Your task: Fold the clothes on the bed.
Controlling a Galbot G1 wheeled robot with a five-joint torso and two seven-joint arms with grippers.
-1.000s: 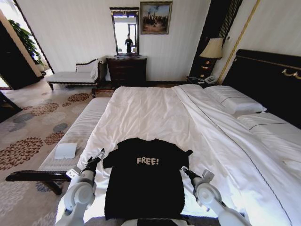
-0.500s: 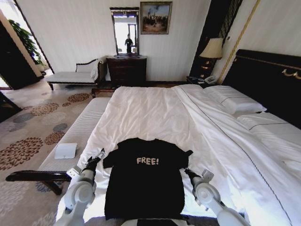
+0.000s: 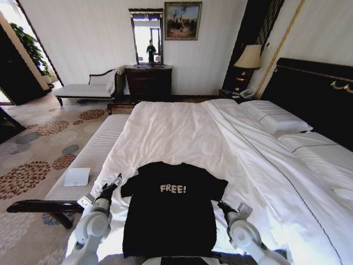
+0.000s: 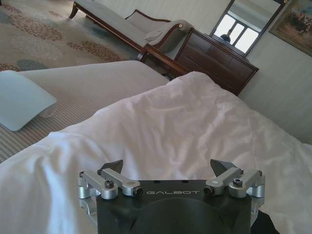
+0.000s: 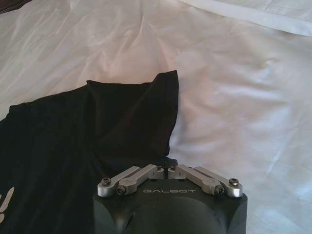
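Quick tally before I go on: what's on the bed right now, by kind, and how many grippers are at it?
Black T-shirt, lying on the bed: 1
White pillows: 2
Grippers, left gripper open beside the shirt's sleeve, right gripper shut on the shirt's other sleeve: 2
Total: 5

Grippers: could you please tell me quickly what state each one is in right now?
Left gripper: open, holding nothing, over the white duvet.
Right gripper: shut on the T-shirt, at its sleeve edge.
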